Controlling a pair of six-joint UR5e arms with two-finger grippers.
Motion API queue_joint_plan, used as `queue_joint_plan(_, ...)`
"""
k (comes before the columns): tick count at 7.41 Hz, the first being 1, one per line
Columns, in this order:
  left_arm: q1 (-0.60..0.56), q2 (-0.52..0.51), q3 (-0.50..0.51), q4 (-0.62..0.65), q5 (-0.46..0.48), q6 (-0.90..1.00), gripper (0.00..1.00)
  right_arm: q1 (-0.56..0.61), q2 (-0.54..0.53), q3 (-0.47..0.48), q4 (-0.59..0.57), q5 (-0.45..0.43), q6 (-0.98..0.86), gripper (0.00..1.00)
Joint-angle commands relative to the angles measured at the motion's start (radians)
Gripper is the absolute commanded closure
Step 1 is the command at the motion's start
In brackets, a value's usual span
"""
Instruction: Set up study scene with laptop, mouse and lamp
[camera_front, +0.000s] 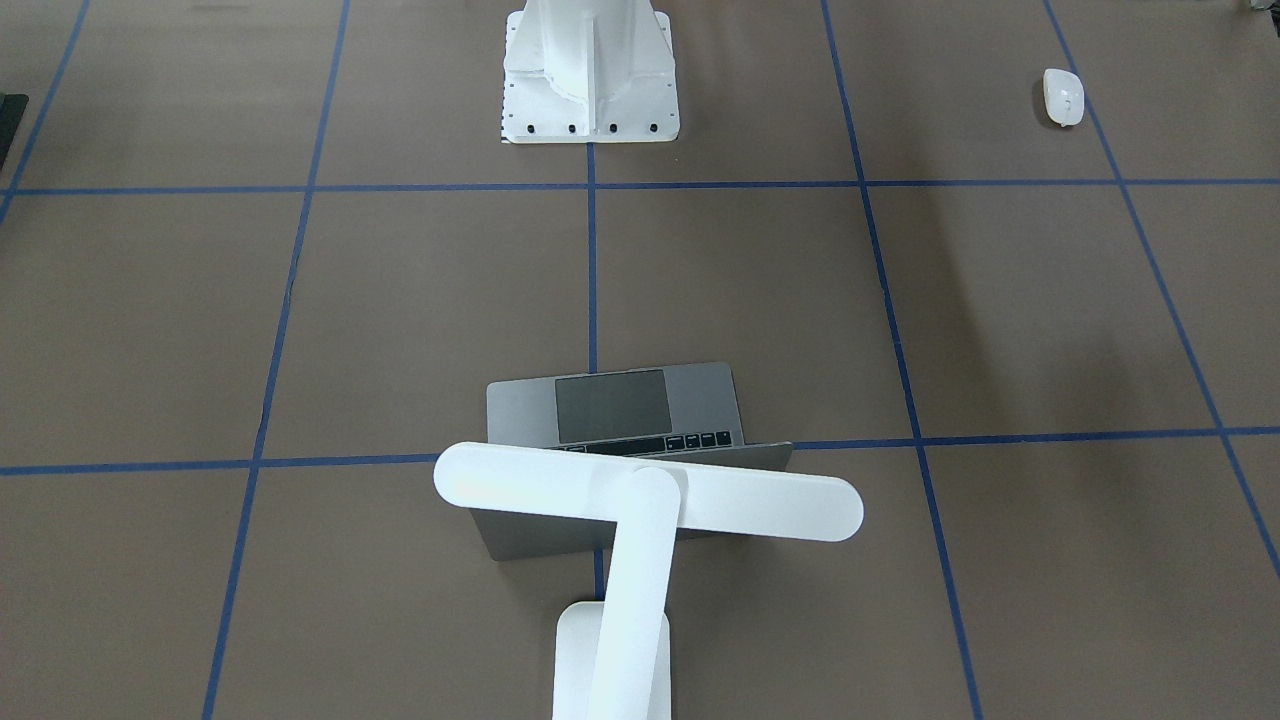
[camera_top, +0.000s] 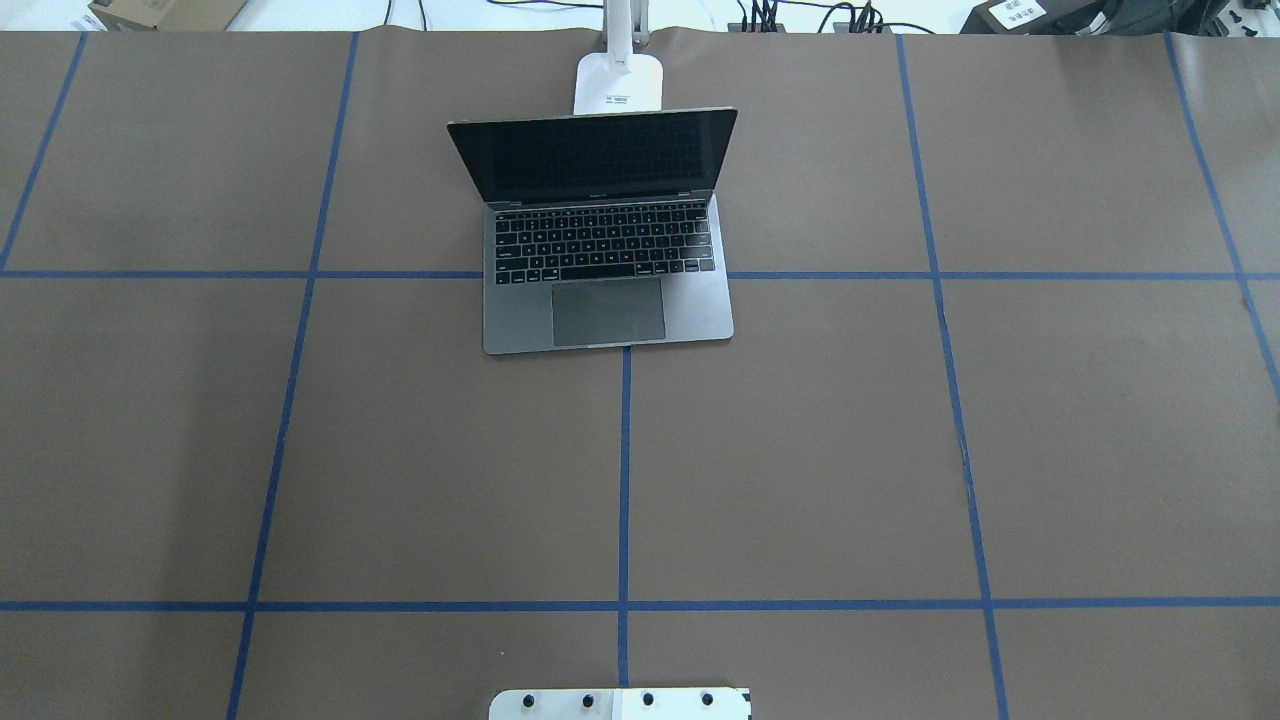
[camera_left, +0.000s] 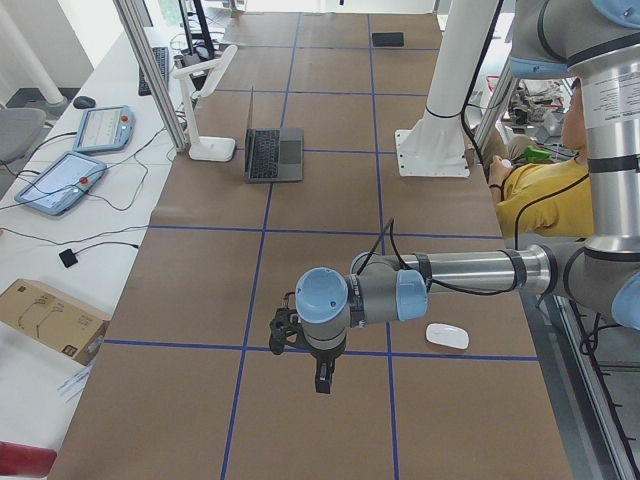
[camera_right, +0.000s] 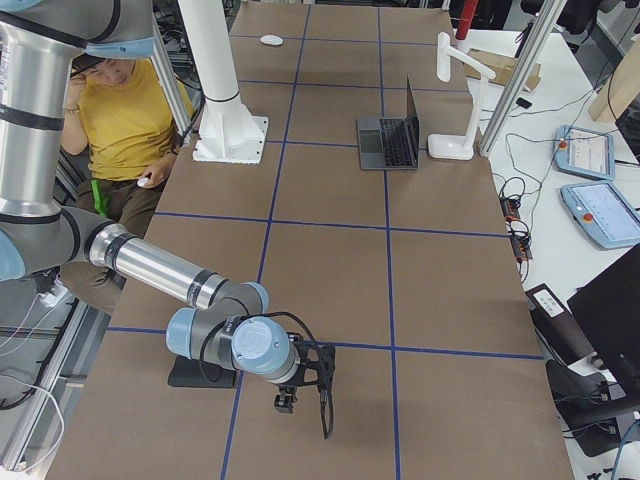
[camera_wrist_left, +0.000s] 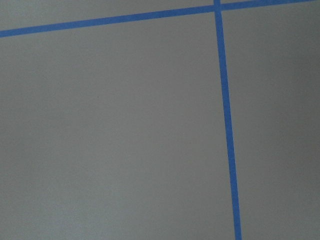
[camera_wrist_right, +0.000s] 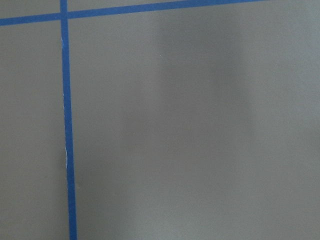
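Observation:
The laptop (camera_top: 608, 230) stands open mid-table at the far side, screen dark; it also shows in the front view (camera_front: 610, 410). The lamp stands behind it, with its base (camera_top: 620, 82) and its bar head (camera_front: 648, 492) over the laptop's lid. The mouse (camera_front: 1063, 96) lies near the robot's side on my left and shows in the left side view (camera_left: 447, 336). My left gripper (camera_left: 322, 376) hangs over bare table near the mouse; I cannot tell whether it is open or shut. My right gripper (camera_right: 285, 401) hangs low at the other end; I cannot tell its state either.
The white bolted pedestal (camera_front: 590, 80) stands at the robot's side. A flat black mat (camera_right: 195, 372) lies under my right arm. A seated person in yellow (camera_right: 125, 110) is behind the pedestal. Both wrist views show only brown paper and blue tape lines (camera_wrist_left: 225, 120).

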Motion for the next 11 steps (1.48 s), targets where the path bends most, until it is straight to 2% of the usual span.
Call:
queue_joint_plan(1, -0.001, 0.007, 0.001, 0.002, -0.001, 0.0, 0.0, 0.092, -0.087, -0.02, 0.004, 0.067, -0.001, 0.0)
queue_joint_plan(2, -0.001, 0.01, -0.001, 0.002, -0.001, 0.0, 0.0, 0.092, -0.075, -0.017, 0.004, -0.015, 0.024, 0.0)
queue_joint_plan(3, -0.001, 0.01, 0.003, 0.0, -0.002, -0.001, 0.0, 0.094, -0.073, -0.014, 0.002, -0.04, 0.055, 0.0)
queue_joint_plan(5, -0.001, 0.01, -0.001, -0.001, -0.001, -0.003, 0.0, 0.114, -0.058, -0.014, 0.002, -0.014, 0.065, 0.0)
queue_joint_plan(6, -0.001, 0.008, -0.001, -0.003, -0.001, -0.004, 0.0, 0.143, -0.028, -0.017, -0.001, 0.03, 0.069, 0.0)
queue_joint_plan(7, -0.001, 0.008, -0.001, -0.004, -0.001, -0.006, 0.0, 0.142, -0.021, -0.002, 0.004, -0.042, 0.11, 0.0)
queue_joint_plan(11, -0.001, 0.01, -0.01, -0.006, -0.001, -0.006, 0.0, 0.114, -0.01, 0.037, -0.007, -0.1, 0.691, 0.0)
